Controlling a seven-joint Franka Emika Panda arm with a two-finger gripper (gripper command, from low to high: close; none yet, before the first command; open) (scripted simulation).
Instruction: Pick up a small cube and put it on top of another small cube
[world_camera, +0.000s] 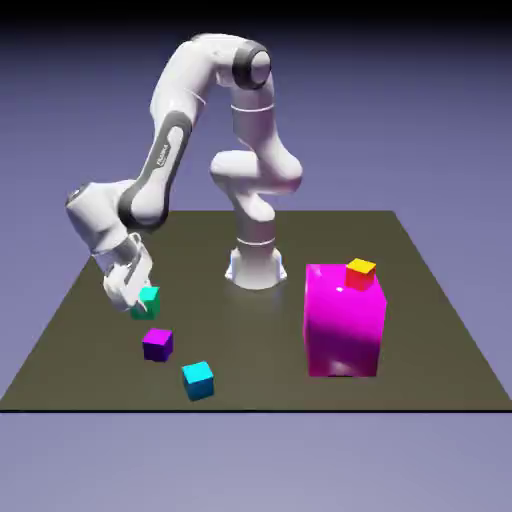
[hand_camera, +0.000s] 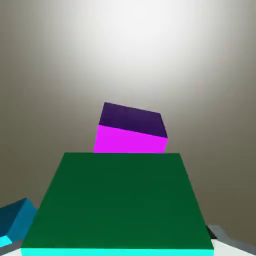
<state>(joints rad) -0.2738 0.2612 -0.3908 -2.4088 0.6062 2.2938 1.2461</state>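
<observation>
Dark matte surface (world_camera: 250, 375): small teal-green cube (hand_camera: 120, 200) gripped by white two-finger gripper (world_camera: 137, 303), lower left; small purple cube (world_camera: 157, 345) could be knocked if approached low.

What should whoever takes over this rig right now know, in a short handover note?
Gripper: closed on the green cube, which fills the space between the fingertips in the hand view.
Purple cube: on the table mat, nothing on top of it; the green cube is not over it in the exterior view.
Done: green cube gripped.
Left: bring it over the purple cube, set it on top, let go, back away.
Mind the cyan-blue cube close to the purple one. Whether the green cube is clear of the mat, I can't tell for certain.
</observation>
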